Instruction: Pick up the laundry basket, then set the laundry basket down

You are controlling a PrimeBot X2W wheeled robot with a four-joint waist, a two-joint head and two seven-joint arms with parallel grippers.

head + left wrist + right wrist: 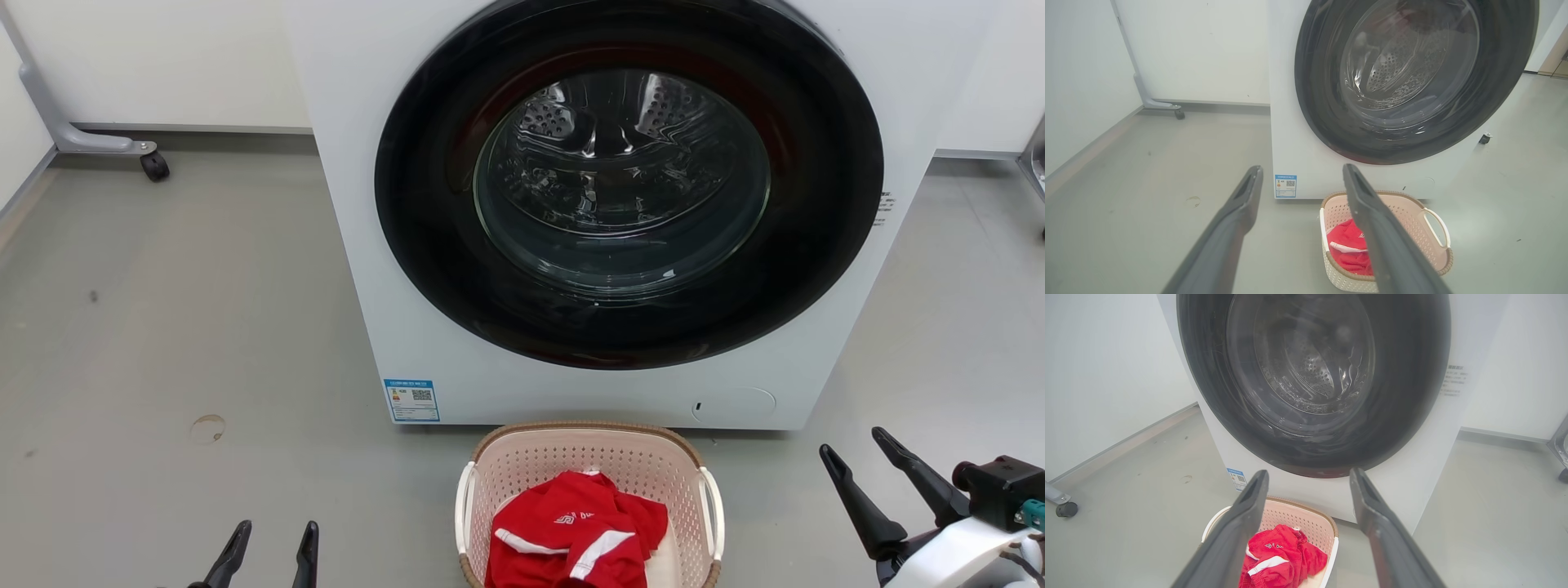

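Note:
The laundry basket (522,461) is pale pink perforated plastic with a brown woven rim and white loop handles. It stands on the grey floor right in front of the washing machine, with a red and white garment (575,531) lying inside. The same laundry basket (1408,212) appears in the left wrist view, and the laundry basket (1300,516) sits low in the right wrist view. My left gripper (275,535) is open at the lower left, well left of the basket and apart from it. My right gripper (853,445) is open at the lower right, clear of the right handle.
A white front-loading washing machine (351,269) with a large dark round door stands just behind the basket. A grey frame on a black caster (153,166) is at the far left by the wall. Bare floor lies on both sides of the basket.

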